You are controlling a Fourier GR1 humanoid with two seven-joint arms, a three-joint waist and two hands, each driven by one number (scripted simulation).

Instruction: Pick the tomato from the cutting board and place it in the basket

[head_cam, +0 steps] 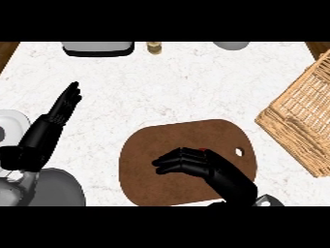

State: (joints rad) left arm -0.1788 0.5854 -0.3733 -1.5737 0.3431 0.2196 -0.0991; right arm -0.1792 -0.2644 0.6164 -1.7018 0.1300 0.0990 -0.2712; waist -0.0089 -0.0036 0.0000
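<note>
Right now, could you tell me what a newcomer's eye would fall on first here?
The black right hand curls over the brown cutting board at lower centre, a red sliver of tomato showing by its fingers. Next come the wicker basket at the right edge and the open left hand at left.

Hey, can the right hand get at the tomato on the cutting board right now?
Likely yes. The right hand is over the cutting board with its fingers curled round the tomato, of which only a red sliver shows. Nothing else on the board stands in the way.
</note>
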